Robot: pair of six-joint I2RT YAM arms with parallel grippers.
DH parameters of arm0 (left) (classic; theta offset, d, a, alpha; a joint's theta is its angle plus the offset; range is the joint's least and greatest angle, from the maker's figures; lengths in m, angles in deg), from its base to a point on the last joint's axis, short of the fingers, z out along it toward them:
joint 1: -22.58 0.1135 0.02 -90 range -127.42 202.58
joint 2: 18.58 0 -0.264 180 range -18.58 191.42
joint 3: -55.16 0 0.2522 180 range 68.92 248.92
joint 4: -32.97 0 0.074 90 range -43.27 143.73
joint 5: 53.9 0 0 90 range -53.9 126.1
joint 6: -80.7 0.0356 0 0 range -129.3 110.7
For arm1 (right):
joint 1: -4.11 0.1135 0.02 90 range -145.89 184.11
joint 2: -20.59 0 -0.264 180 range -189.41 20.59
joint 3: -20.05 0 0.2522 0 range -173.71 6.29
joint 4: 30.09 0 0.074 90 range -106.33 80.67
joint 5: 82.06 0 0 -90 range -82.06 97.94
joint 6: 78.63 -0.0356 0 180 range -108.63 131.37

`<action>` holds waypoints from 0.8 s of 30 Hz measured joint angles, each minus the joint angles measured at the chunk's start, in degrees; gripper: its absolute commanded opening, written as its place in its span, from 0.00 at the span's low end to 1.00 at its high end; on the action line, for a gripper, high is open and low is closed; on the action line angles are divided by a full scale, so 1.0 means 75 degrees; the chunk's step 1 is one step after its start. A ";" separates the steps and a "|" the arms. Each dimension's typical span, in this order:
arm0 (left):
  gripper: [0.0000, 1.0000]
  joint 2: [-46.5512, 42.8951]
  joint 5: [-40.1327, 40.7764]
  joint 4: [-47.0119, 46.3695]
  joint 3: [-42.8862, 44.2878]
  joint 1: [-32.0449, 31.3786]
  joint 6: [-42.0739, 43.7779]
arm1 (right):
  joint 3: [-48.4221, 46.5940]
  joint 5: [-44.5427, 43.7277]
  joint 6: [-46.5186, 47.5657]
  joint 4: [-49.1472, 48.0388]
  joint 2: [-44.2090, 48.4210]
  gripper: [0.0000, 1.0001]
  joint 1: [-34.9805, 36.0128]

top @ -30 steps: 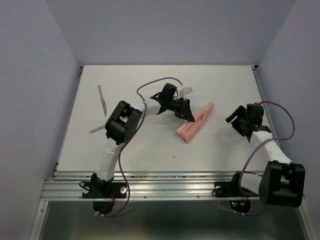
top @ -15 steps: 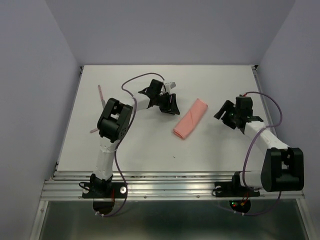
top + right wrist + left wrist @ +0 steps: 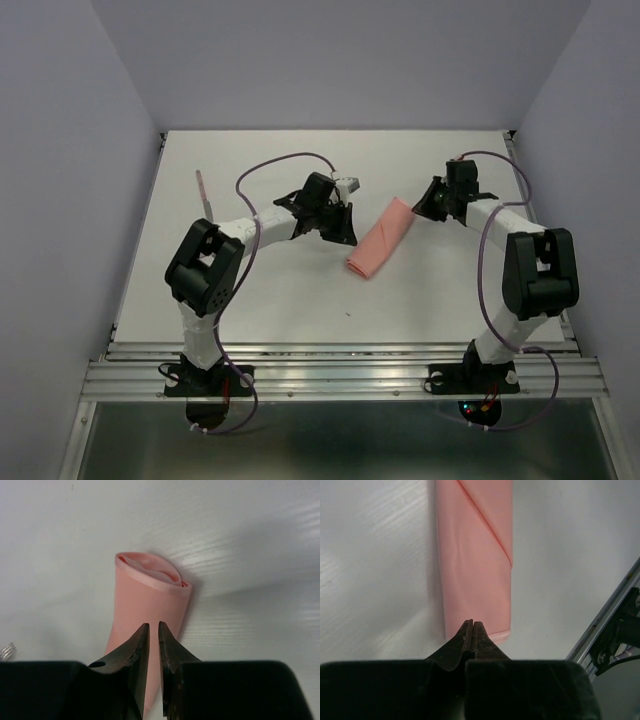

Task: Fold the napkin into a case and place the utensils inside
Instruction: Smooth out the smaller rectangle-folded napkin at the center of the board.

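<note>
Top view: the napkin is folded into the case [image 3: 381, 236], a narrow salmon-pink strip. It lies flat on the white table [image 3: 300, 290], a little right of centre. It runs on a diagonal, with the far end toward the right arm and the near end toward the left.

Left gripper [image 3: 471, 626]: clenched, tips pressed together, and I see nothing caught between them. From its wrist camera the tips sit at the near short end of the case, and the strip runs straight away from them. A diagonal fold line crosses the strip's far part. From above, this gripper sits just beside the case on its left. A metal rail [image 3: 605, 625] shows at the right edge of the wrist view.

Right gripper [image 3: 153, 627]: jaws nearly together, with a thin slit left between them and pink cloth showing through it. The tips hang over the far end of the case. I cannot tell whether they pinch cloth or only hover above it. That end is open and rounded, and layered edges of cloth show at its mouth.

One utensil [image 3: 204, 192], a thin pinkish sliver, lies near the table's left edge. It is well apart from the case and from both grippers.
</note>
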 measured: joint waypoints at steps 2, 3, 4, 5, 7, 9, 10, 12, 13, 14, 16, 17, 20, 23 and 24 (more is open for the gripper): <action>0.00 0.0015 -0.0017 -0.0058 -0.0245 -0.0184 -0.0070 | -0.0440 0.0047 0.0044 0.0006 -0.0373 0.19 0.0000; 0.00 0.0038 -0.0041 -0.0061 -0.0356 -0.0256 -0.0117 | -0.0609 0.0055 0.0061 0.0015 -0.0513 0.19 0.0000; 0.00 0.0073 -0.0052 -0.0058 -0.0417 -0.0309 -0.0154 | -0.0804 0.0061 0.0073 0.0012 -0.0676 0.19 0.0000; 0.00 0.0114 -0.0058 -0.0073 -0.0437 -0.0335 -0.0181 | -0.0927 0.0073 0.0079 0.0017 -0.0772 0.19 0.0000; 0.00 0.0233 -0.0058 -0.0160 -0.0437 -0.0358 -0.0213 | -0.1201 0.0090 0.0099 0.0050 -0.1046 0.20 0.0009; 0.00 0.0393 -0.0041 -0.0259 -0.0431 -0.0361 -0.0227 | -0.1463 0.0087 0.0108 0.0099 -0.1346 0.19 0.0038; 0.00 0.0452 -0.0035 -0.0277 -0.0428 -0.0361 -0.0227 | -0.1571 0.0087 0.0119 0.0102 -0.1492 0.19 0.0044; 0.00 0.0697 0.0012 -0.0303 -0.0423 -0.0361 -0.0230 | -0.1725 0.0073 0.0131 0.0105 -0.1778 0.19 0.0050; 0.00 0.0790 0.0041 -0.0303 -0.0423 -0.0358 -0.0230 | -0.1757 0.0035 0.0128 0.0102 -0.1920 0.20 0.0052; 0.00 0.0866 0.0052 -0.0309 -0.0423 -0.0358 -0.0233 | -0.1757 0.0003 0.0128 0.0111 -0.2028 0.19 0.0052; 0.00 0.0915 0.0017 -0.0353 -0.0420 -0.0350 -0.0265 | -0.1722 -0.0085 0.0125 0.0149 -0.2165 0.19 0.0087; 0.00 0.0915 0.0029 -0.0364 -0.0417 -0.0350 -0.0262 | -0.1670 -0.0119 0.0122 0.0143 -0.2189 0.19 0.0093; 0.00 0.0915 0.0044 -0.0385 -0.0417 -0.0353 -0.0262 | -0.1510 -0.0248 0.0099 0.0079 -0.2186 0.20 0.0102; 0.00 0.0915 0.0044 -0.0388 -0.0417 -0.0353 -0.0262 | -0.1332 -0.0373 0.0079 -0.0114 -0.2133 0.20 0.0102; 0.00 0.0915 0.0044 -0.0391 -0.0420 -0.0353 -0.0262 | -0.1271 -0.0388 0.0070 -0.0157 -0.2095 0.19 0.0102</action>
